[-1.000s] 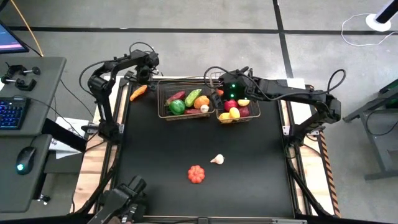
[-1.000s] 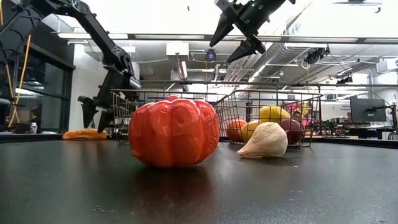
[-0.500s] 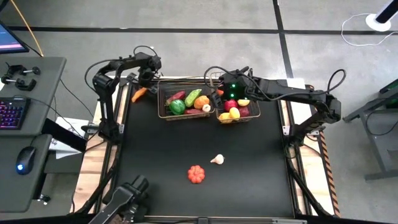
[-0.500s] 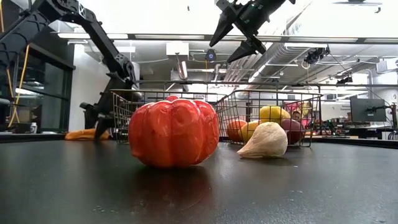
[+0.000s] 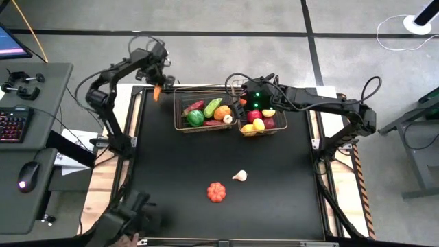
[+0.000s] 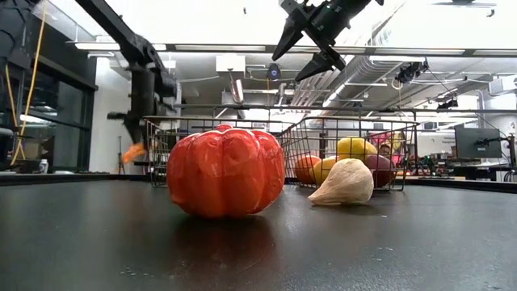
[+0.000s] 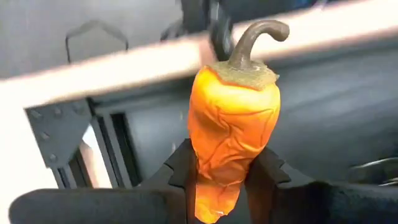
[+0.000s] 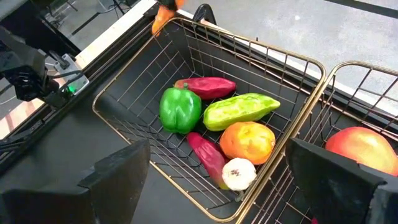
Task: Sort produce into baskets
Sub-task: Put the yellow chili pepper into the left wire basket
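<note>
Left wrist view: fingers [image 7: 217, 171] clamp orange pepper [image 7: 233, 140]; stem up.

Lighting: bright, even overhead light is falling on the matte black table top [image 5: 219, 158] in the high view, casting only faint shadows. Backlight: pale ceiling fixtures are washing out the top of the low view, and the dark jointed left arm [image 6: 133, 56] is showing almost as a silhouette. Reflection: the ribbed orange-red toy pumpkin [image 6: 225, 171] is mirroring dimly on the table. Blur: background behind the wrinkled orange toy pepper [image 7: 233, 134] is smearing in the left wrist view. Focus: near dark fingers [image 8: 118, 177] are appearing soft in the right wrist view.
</note>
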{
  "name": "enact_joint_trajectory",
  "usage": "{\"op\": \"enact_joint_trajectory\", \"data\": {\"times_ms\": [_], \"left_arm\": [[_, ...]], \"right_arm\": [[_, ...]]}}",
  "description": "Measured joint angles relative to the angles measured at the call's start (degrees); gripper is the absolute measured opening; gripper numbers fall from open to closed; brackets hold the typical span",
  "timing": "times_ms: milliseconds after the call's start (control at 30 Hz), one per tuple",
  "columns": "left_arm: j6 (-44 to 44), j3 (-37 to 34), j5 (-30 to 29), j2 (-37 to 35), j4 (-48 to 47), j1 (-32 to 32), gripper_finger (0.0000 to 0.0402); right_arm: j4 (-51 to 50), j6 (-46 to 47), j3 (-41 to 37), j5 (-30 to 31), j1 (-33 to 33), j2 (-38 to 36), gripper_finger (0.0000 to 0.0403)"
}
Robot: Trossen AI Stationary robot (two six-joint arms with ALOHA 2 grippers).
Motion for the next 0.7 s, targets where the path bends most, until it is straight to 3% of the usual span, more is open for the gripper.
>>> {"op": "enact_joint_trajectory", "data": {"times_ms": [400, 533, 700], "left_arm": [[-8.4, 0.07, 9.19, -20.71, 16.89, -3.67, 0.0077], [-8.87, 0.07, 10.62, -25.37, 18.37, -11.25, 0.0077], [-7.7, -0.64, 10.68, -27.64, 18.41, -25.26, 0.0077]], "right_arm": [[2.28, -0.72, 0.0, 0.28, -0.02, 0.0, 0.0367], [2.96, -1.5, 0.0, 2.35, -0.02, -0.02, 0.0367], [3.48, -1.27, 0.0, 2.8, -0.02, -0.02, 0.0367]]}}
